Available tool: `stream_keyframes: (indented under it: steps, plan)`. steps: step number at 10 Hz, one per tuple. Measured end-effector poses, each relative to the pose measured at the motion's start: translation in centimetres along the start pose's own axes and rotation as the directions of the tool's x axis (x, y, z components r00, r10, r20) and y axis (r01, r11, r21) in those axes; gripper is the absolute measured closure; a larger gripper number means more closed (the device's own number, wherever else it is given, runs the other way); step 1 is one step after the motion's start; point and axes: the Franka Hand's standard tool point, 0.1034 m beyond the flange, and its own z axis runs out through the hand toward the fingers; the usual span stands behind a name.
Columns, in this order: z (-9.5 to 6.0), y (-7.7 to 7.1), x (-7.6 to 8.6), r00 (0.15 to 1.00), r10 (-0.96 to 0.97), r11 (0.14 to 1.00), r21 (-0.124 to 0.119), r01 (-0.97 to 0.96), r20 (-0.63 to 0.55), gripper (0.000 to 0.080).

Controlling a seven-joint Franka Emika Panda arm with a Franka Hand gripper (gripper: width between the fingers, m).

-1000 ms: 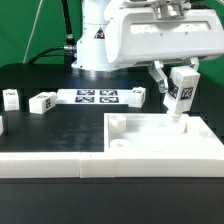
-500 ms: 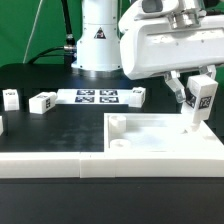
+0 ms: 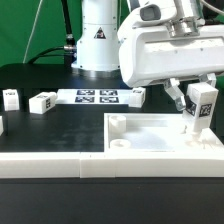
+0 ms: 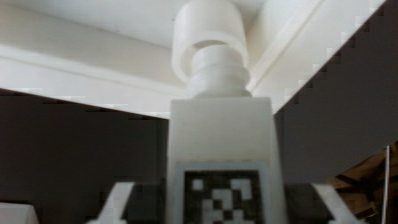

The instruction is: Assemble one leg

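Observation:
My gripper is shut on a white leg with a black-and-white tag on its face. It holds the leg upright over the near right corner of the large white tray-like panel at the exterior view's right, the leg's lower end at or just above the panel. In the wrist view the leg runs between my two fingers, its round peg end pointing at the panel's inner corner. Two more legs lie on the black table at the exterior view's left.
The marker board lies flat behind the panel, by the robot base. Another small white part sits at the board's right end. A white rail runs along the table's front edge. A part peeks in at the left edge.
My gripper has carried the leg toward the exterior view's right, from over the panel's back rim to its near right corner, and slightly lower.

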Motion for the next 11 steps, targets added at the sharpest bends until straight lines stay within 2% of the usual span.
stream_keyframes:
  steps: [5,11]
  plan:
    - [0.45,0.39,-0.36,1.0,0.006,1.0,-0.008,-0.006,-0.007,0.0511]
    - [1.14,-0.24,-0.9,1.0,0.004,1.0,-0.009,-0.005,-0.021,0.0511]
